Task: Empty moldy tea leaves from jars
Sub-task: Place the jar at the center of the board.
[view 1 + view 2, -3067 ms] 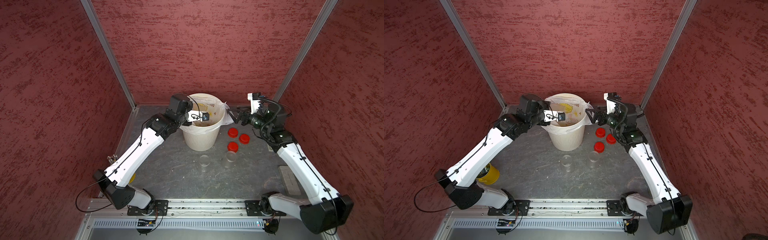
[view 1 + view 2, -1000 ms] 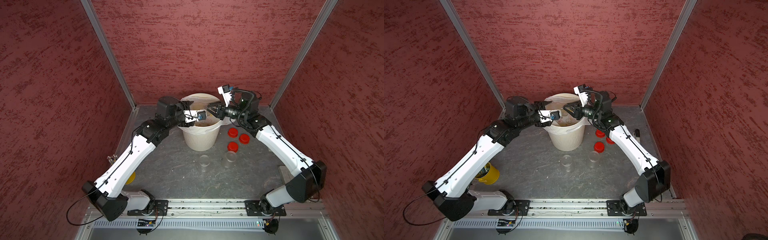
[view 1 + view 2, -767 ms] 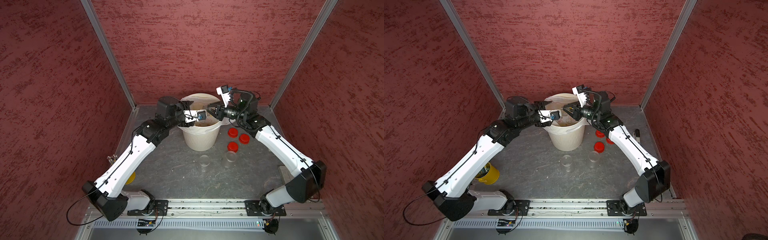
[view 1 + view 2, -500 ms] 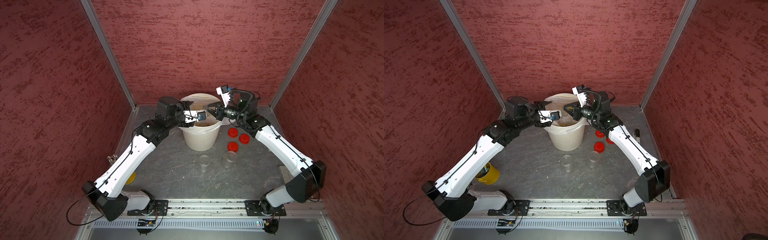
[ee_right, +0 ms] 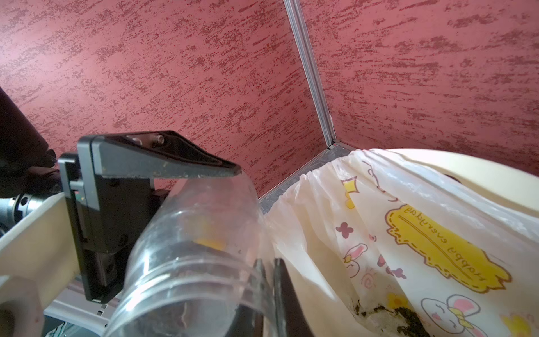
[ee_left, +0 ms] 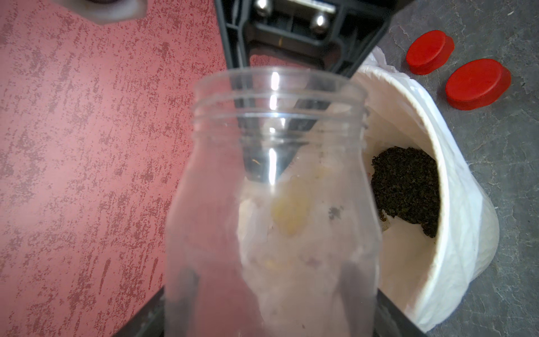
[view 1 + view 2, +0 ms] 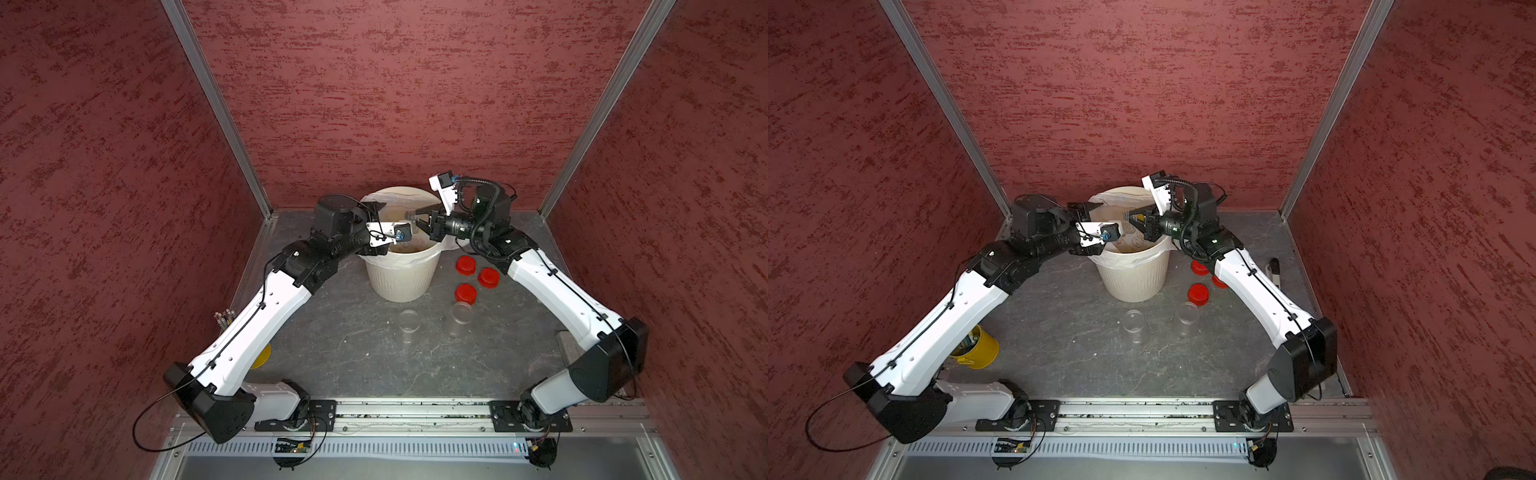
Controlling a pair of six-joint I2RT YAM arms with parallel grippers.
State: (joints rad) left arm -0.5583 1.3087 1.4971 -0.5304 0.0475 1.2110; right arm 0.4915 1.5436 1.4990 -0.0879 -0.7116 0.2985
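In the last second you closed the right fingers onto the rim of the jar, one finger inside its mouth and one outside, pinched tight on the clear wall. A second before, they had stood open just off that mouth. Meanwhile the left fingers began to spread from the jar's body. Whether they had fully let go you could not tell, because one finger lay along the jar's side, either touching it or barely clear. The jar hung nearly on its side above the cream ribbed bin at the 12 o'clock end of the bench, its mouth turned toward 3 o'clock. It looked empty but for a few specks, and the tea leaves lay in a dark heap inside the bin's printed bag. An empty jar stood at the bin's 6 o'clock, another empty jar at its 5 o'clock, and three red caps at its 4 o'clock. This read as a handover of the last emptied jar, with probably only setting it down left. So thin a rim pinch could let the jar swing.
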